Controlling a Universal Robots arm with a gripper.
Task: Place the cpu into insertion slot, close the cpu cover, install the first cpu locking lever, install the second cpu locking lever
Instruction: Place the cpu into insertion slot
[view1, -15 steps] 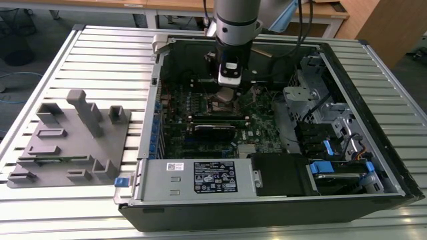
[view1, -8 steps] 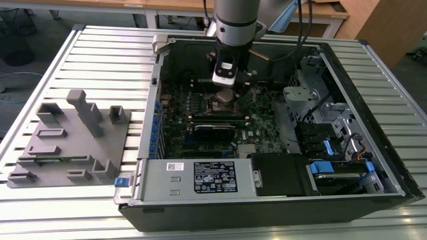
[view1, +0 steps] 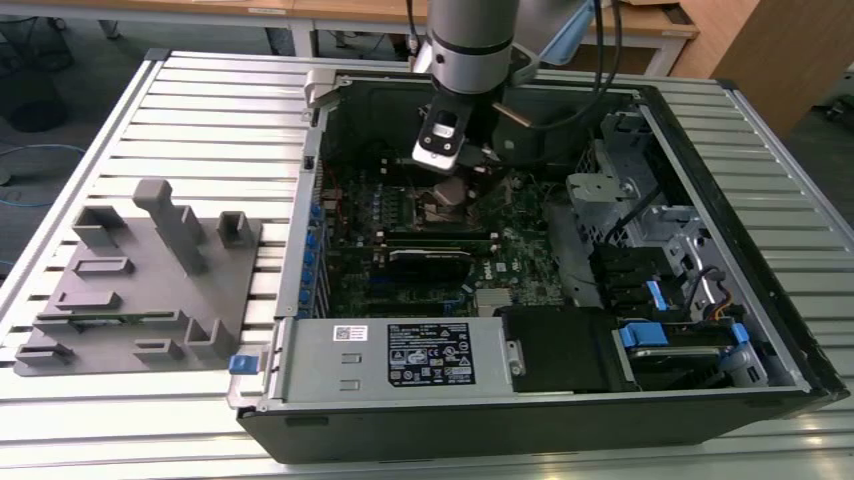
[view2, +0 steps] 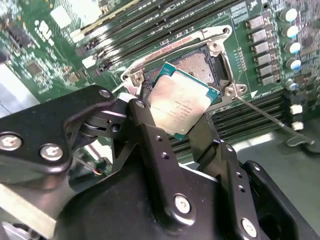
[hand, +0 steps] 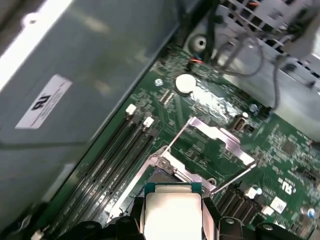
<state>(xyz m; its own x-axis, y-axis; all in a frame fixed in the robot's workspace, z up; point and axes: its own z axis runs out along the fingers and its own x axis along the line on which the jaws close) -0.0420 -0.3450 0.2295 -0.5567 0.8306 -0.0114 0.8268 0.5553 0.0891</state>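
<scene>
Gripper: clamped on the cpu by its edges, low inside the computer case.
Cpu: held tilted just above the insertion slot — not yet seated.
Cpu cover: standing open beside the slot.
Locking levers: unlatched, by the look of them.
Progress: early — placing not finished; cover and both levers left.

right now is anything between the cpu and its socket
Nothing visible does. The gripper holds the cpu over the open socket, whose contact field shows bare, and the cpu cover stands swung up off it.
</scene>
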